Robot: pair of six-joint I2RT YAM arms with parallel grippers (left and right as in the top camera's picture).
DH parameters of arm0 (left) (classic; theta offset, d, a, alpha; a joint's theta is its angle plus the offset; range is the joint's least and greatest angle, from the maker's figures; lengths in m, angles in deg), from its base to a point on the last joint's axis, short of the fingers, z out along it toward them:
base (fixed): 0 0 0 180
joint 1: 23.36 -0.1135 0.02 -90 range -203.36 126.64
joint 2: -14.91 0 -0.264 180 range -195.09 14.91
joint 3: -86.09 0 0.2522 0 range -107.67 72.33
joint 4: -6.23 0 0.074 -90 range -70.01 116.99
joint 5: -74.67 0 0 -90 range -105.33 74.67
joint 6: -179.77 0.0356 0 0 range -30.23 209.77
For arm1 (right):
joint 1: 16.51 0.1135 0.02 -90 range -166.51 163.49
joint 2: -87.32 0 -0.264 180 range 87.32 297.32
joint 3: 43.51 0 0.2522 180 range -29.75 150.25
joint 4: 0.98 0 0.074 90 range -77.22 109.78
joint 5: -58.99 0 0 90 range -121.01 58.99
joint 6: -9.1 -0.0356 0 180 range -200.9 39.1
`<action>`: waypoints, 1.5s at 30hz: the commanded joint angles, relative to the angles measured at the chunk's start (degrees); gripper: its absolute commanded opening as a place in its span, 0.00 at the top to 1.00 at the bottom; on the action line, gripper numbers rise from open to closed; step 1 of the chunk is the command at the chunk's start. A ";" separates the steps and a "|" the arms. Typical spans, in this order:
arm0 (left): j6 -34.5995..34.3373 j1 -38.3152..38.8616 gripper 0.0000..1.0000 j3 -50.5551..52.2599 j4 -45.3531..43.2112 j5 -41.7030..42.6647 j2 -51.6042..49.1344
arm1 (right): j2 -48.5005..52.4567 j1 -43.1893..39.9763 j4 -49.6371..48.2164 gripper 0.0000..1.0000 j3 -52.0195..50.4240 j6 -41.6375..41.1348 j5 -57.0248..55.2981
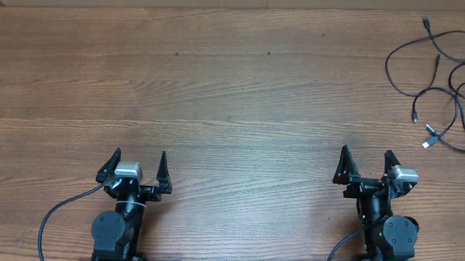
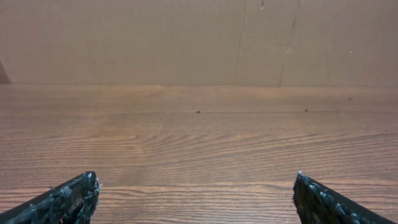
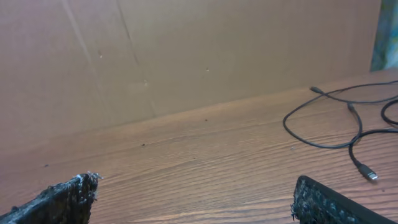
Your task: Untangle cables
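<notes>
Left pincer (image 1: 140,154) hovers at 7 o'clock well above the counter (image 1: 234,84), jaws spread wide, nothing between them. Right pincer (image 1: 366,152) hovers at 5 o'clock, likewise spread wide and empty, fingertips pointing toward 12 o'clock. The cables (image 1: 455,93) lie in loose, overlapping black loops at 2 o'clock on the counter, well apart from both pincers, about 1 o'clock from the right one, with small plugs showing at several ends.

The table (image 1: 234,92) is brown with streaky wood grain and dark specks. The cables (image 1: 454,90) are black, one plug (image 1: 427,143) silver. The left gripper (image 1: 140,153) and right gripper (image 1: 365,151) are black. The wall (image 2: 155,37) is plain tan.
</notes>
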 commanded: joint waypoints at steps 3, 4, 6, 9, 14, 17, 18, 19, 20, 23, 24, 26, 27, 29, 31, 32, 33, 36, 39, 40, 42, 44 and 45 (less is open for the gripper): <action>1.29 -0.28 0.00 0.17 0.04 0.63 0.50 | -0.55 -0.81 -0.07 0.00 -0.57 4.00 1.57; 1.29 -0.28 0.01 0.17 0.04 0.63 0.50 | -0.55 -0.81 0.11 0.00 -0.57 5.73 2.69; 1.29 -0.28 0.00 0.17 0.04 0.63 0.50 | -0.55 -0.81 0.31 0.00 -0.57 10.64 6.10; 1.29 -0.28 0.00 0.17 0.04 0.63 0.50 | -0.55 -0.81 0.28 0.00 -0.57 13.51 7.13; 1.29 -0.28 0.00 0.17 0.04 0.63 0.50 | -0.55 -0.81 0.31 0.00 -0.57 13.68 7.08; 1.29 -0.28 0.00 0.17 0.04 0.63 0.50 | -0.55 -0.81 0.31 0.00 -0.59 13.66 7.34; 1.29 -0.28 0.00 0.17 0.04 0.63 0.50 | -0.55 -0.81 0.31 0.00 -0.59 13.66 7.30; 1.29 -0.28 0.01 0.17 0.04 0.63 0.50 | -0.55 -0.81 0.31 0.00 -0.59 13.64 7.30; 1.29 -0.28 0.00 0.17 0.04 0.63 0.50 | -0.55 -0.81 0.28 0.00 -0.59 13.60 7.30; 1.29 -0.28 0.00 0.17 0.04 0.63 0.50 | -0.55 -0.81 0.26 0.00 -0.59 13.44 6.91; 1.29 -0.28 0.00 0.17 0.04 0.63 0.50 | -0.55 -0.81 0.26 0.00 -0.59 13.44 6.91; 1.29 -0.28 0.00 0.17 0.04 0.63 0.50 | -0.55 -0.81 0.24 0.00 -0.59 13.46 6.86; 1.29 -0.28 0.01 0.17 0.04 0.63 0.50 | -0.55 -0.81 0.24 0.00 -0.59 13.44 6.69; 1.29 -0.28 0.00 0.17 0.04 0.63 0.50 | -0.55 -0.81 0.26 0.00 -0.59 13.44 6.71; 1.29 -0.28 0.00 0.17 0.04 0.63 0.50 | -0.55 -0.81 0.24 0.00 -0.59 13.44 6.71; 1.29 -0.28 0.00 0.17 0.04 0.63 0.50 | -0.57 -0.81 0.24 0.00 -0.59 13.44 6.71; 1.29 -0.28 0.00 0.17 0.04 0.63 0.50 | -0.57 -0.74 0.24 0.00 -0.59 13.44 6.71; 1.29 -0.28 0.00 0.17 0.04 0.63 0.50 | -0.57 -0.74 0.24 0.00 -0.59 13.44 6.71; 1.29 -0.28 0.00 0.17 0.04 0.63 0.50 | -0.57 -0.76 0.24 0.00 -0.59 13.44 6.71; 1.29 -0.28 0.00 0.17 0.04 0.63 0.50 | -0.57 -0.76 0.24 0.00 -0.59 13.44 6.71; 1.29 -0.28 0.00 0.17 0.04 0.63 0.50 | -0.57 -0.76 0.24 0.00 -0.59 13.44 6.71; 1.29 -0.28 0.00 0.17 0.04 0.63 0.50 | -0.55 -0.76 0.24 0.00 -0.59 13.44 6.71; 1.29 -0.28 0.00 0.17 0.04 0.63 0.50 | -0.57 -0.76 0.26 0.00 -0.59 13.44 6.71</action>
